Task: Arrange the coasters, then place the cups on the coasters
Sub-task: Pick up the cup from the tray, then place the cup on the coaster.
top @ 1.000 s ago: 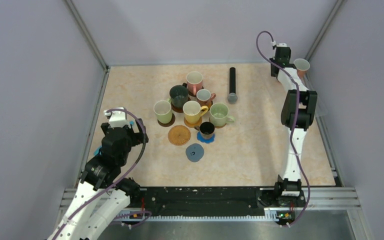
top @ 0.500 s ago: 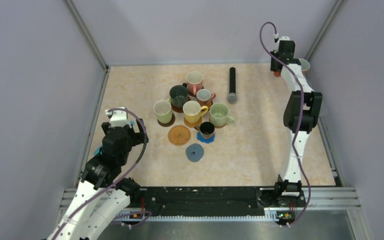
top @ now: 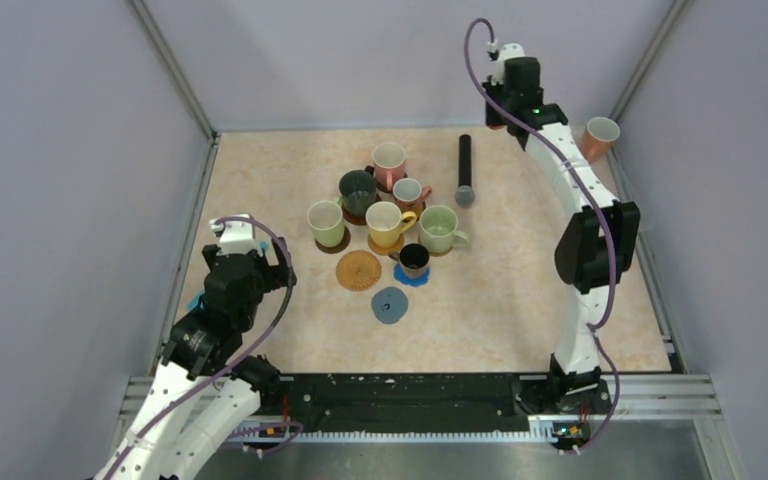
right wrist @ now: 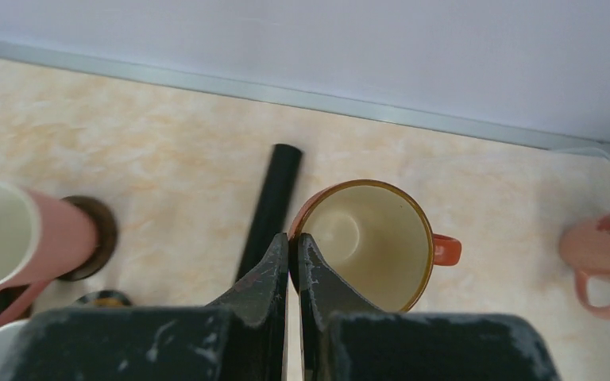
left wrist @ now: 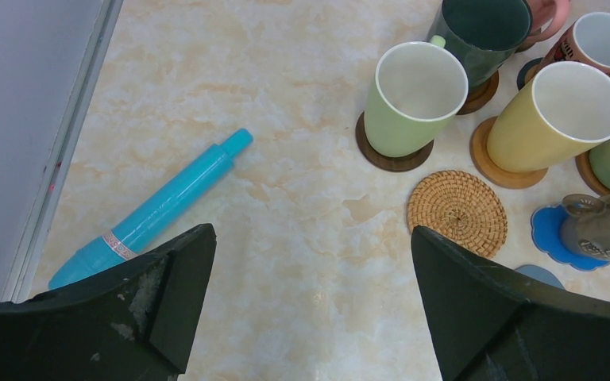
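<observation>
Right wrist view has the right gripper (right wrist: 293, 242) pinched nearly flat on the near-left rim of the orange cup (right wrist: 373, 254), one finger inside the lip and the other outside. That cup sits just ahead and to the right of the fingertips, mouth up toward the lens, near the far edge of the table (right wrist: 167, 143); whether its base touches the surface I cannot tell. It is small, orange outside with a brownish rim, glossy cream inside, and its stubby orange handle points right. Just to its left lies the black cylinder (right wrist: 274, 194). Farther left a pink cup (right wrist: 40, 238) stands on a dark brown coaster (right wrist: 103, 230), and well to the right is a salmon cup (right wrist: 604, 254). Left wrist view shows the left gripper (left wrist: 311, 238) spread wide and holding nothing, above bare table beside a turquoise pen (left wrist: 159, 208), with a pale green cup (left wrist: 413, 95) and a bare woven coaster (left wrist: 457, 213) ahead to its right
</observation>
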`<control>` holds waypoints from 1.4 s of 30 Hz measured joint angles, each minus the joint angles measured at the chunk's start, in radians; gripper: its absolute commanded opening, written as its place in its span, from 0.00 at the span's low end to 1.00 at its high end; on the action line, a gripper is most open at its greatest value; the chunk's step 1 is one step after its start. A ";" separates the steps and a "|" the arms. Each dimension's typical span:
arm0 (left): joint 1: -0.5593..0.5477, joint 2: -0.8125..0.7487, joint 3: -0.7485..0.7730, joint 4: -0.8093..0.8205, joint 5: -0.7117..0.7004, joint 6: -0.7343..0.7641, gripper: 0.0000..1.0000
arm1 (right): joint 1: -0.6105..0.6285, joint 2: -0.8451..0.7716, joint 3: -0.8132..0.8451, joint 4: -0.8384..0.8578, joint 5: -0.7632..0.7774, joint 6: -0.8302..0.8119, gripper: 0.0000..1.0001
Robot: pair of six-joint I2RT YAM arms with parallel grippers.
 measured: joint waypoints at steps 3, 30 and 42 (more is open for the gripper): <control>0.000 0.000 0.000 0.000 0.000 0.000 0.99 | 0.073 -0.052 -0.035 0.000 -0.008 -0.001 0.00; 0.000 -0.051 0.001 -0.015 -0.051 -0.015 0.99 | 0.554 -0.294 -0.322 0.020 -0.062 -0.069 0.00; 0.000 -0.139 0.001 -0.015 -0.105 -0.031 0.99 | 0.729 -0.378 -0.447 0.050 -0.239 -0.270 0.00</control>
